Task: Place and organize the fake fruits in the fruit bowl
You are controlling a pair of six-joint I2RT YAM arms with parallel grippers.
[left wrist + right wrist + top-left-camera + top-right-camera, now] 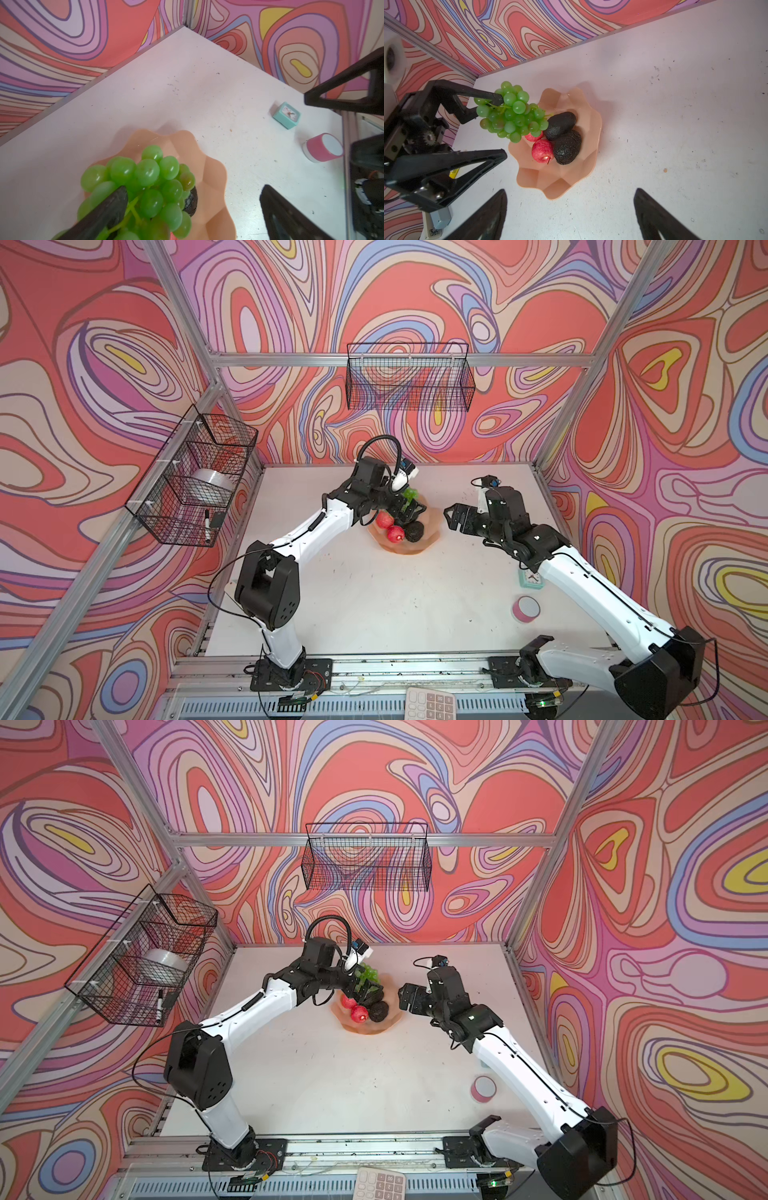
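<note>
The peach-pink fruit bowl (556, 182) sits mid-table and shows in both top views (419, 549) (365, 1029). It holds two red apples (542, 150) (532, 137) and two dark avocados (560, 124) (568, 147). The green grapes (512, 116) (149, 172) hang from my left gripper's fingertip above the bowl. My left gripper (502, 124) (195, 190) is open wide, one fingertip (497, 96) pressed in among the grape stems, the other well apart. My right gripper (571, 192) (451, 518) hovers open and empty just right of the bowl.
A teal clock (531, 576) and a pink tape roll (525, 608) sit at the table's right, under the right arm. Black wire baskets hang on the back wall (409, 377) and left wall (195, 477). A calculator (430, 703) lies at the front edge.
</note>
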